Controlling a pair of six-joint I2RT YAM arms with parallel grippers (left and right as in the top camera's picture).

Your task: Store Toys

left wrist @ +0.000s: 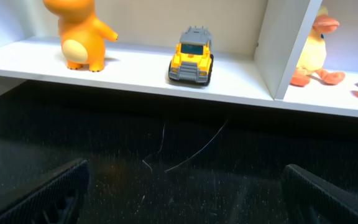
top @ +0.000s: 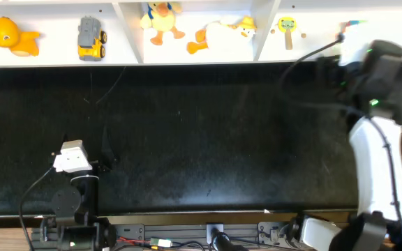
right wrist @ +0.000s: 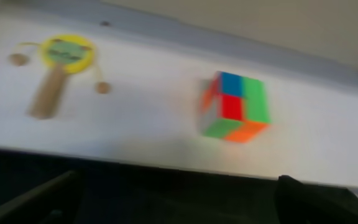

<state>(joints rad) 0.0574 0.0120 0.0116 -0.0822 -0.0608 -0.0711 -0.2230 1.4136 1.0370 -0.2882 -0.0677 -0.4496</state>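
Lying along the upper edge of the top view, a white shelf [top: 201, 59] is divided into compartments. In the left compartment an orange toy [top: 12, 36] and a yellow truck [top: 91, 38] are stood apart from each other. In the middle one a yellow plush duck [top: 162, 21] and a white plush [top: 218, 35] are set side by side. In the right one a rattle [top: 287, 29] is laid flat. A many-coloured cube [right wrist: 235, 107] is seen from the right wrist resting on the same shelf floor, near the rattle but apart from it.

The right gripper [right wrist: 176, 186] is found at the upper right of the top view, in front of that right compartment. Its fingers are spread wide, nothing is gripped, and the cube is not touched.

The left gripper [left wrist: 182, 177] is found at the lower left of the top view, over the black table [top: 208, 139]. Its fingers are likewise spread wide with nothing between them, and it is faced toward the truck.
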